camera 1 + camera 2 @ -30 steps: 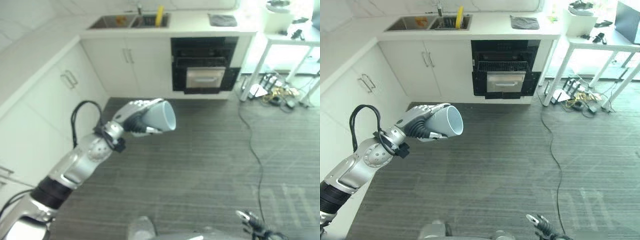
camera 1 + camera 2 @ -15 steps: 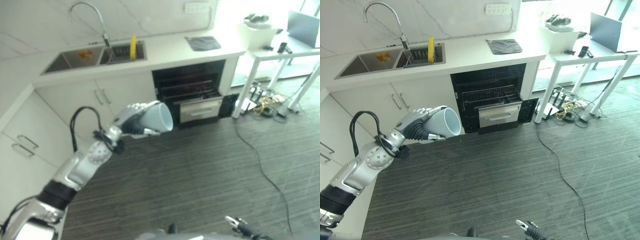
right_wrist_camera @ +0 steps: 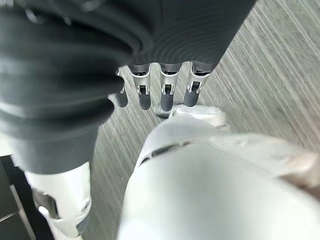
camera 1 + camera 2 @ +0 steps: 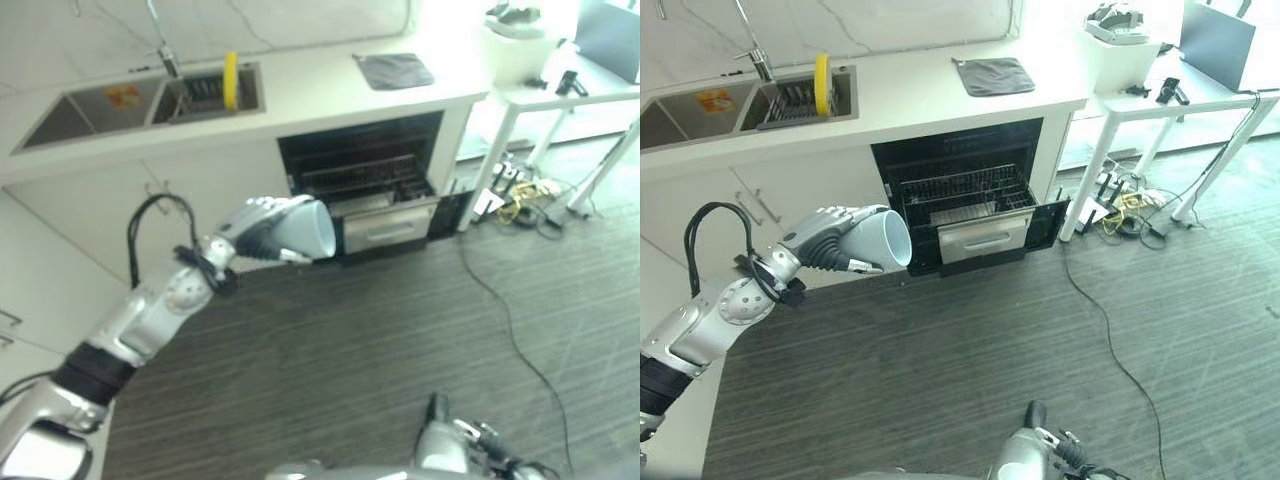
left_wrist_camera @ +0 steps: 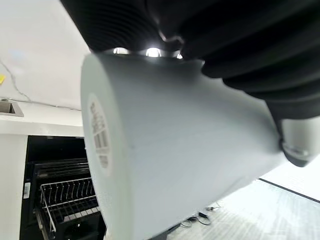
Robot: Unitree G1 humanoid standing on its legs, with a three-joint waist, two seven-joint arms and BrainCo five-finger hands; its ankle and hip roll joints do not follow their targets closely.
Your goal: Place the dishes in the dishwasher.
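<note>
My left hand (image 4: 252,226) is curled round a pale grey-blue cup (image 4: 308,229), held on its side in mid-air with the mouth facing the dishwasher (image 4: 363,176). The cup (image 5: 175,150) looms close in the left wrist view, gripped from the side. The dishwasher stands open under the counter, with a wire rack (image 4: 958,193) pulled partly out and the door (image 4: 985,239) low in front. The cup hangs to the left of the opening, short of the rack. My right hand (image 4: 1042,447) hangs low by my side, its fingers (image 3: 167,95) relaxed and holding nothing.
A yellow plate (image 4: 231,80) stands in the sink rack on the counter (image 4: 320,95). A grey cloth (image 4: 393,70) lies further right. A white table (image 4: 560,100) with a tangle of cables (image 4: 520,200) beneath it stands to the right. A thin cable (image 4: 1100,320) trails across the dark floor.
The camera has swung and closed in on the open dishwasher, which now sits nearer and larger. My left hand keeps the cup, now close to the left side of the opening.
</note>
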